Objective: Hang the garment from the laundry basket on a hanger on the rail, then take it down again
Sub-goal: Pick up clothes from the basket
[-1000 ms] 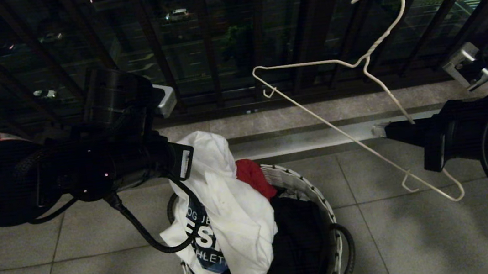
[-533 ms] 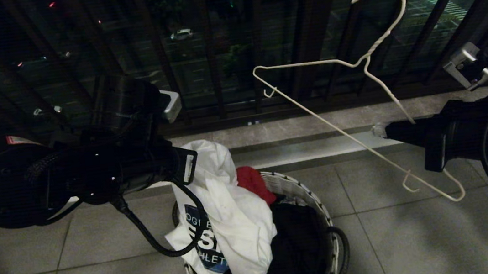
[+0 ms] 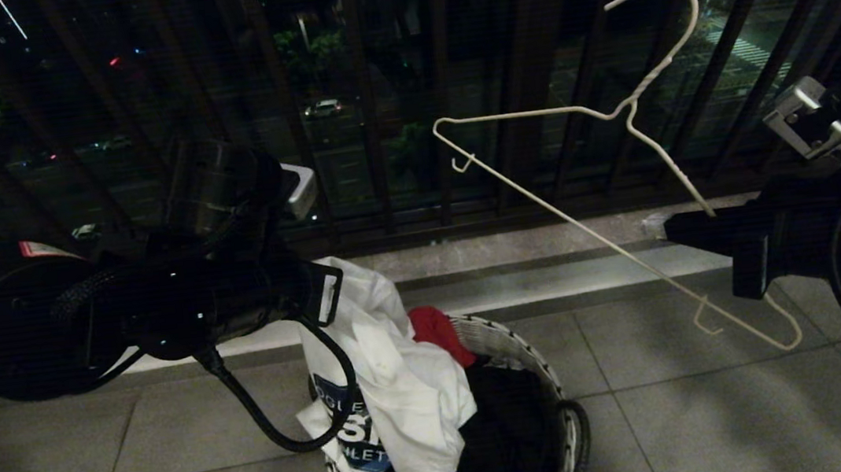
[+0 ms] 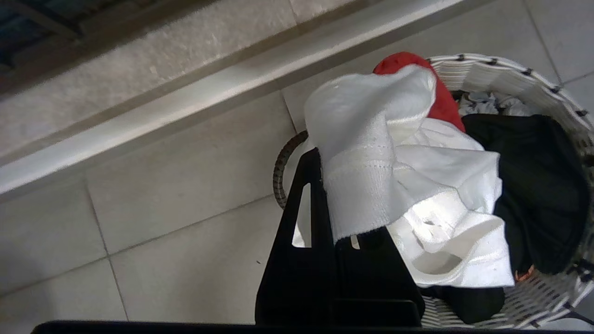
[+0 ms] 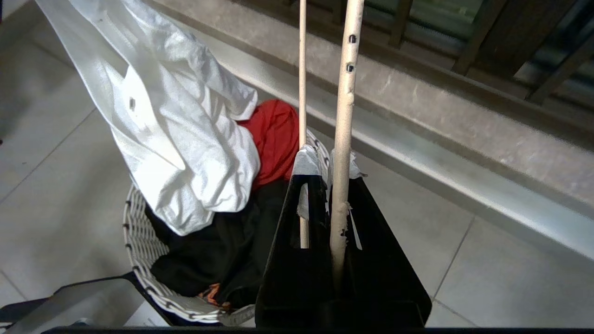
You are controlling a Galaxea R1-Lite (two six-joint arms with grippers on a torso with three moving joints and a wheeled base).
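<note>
Head view has both arms reaching in from the sides, over a tiled balcony floor (image 3: 727,423) at night. Left claw (image 3: 320,291) sits a bit left of centre and it's clamped shut on a bunch of the white T-shirt (image 3: 399,397). The shirt hangs down from the claw, its lower part draped over the near-left edge of the laundry basket (image 3: 517,352), which sits bottom centre of the frame. You can see part of the blue printed logo with white letters on the hanging fabric. Left wrist view shows it better: the ribbed hem of the T-shirt (image 4: 371,176) is pinched right at the claw's (image 4: 345,236) tips, and the rest spills toward the basket (image 4: 506,76).

Inside the basket there's a black garment (image 3: 506,432) filling most of it and a red garment (image 3: 439,333) poking up at the far side, right behind the white shirt.

Right claw (image 3: 677,225) comes in from the right edge, closed on the cream wire hanger (image 3: 585,221). It grips one sloping shoulder wire; the hanger is tilted, hook up in the upper right against the dark balcony railing bars (image 3: 364,92), long bottom wire running down to lower right. Right wrist view shows the wire (image 5: 343,139) squeezed between the taped fingers (image 5: 306,167).
</note>
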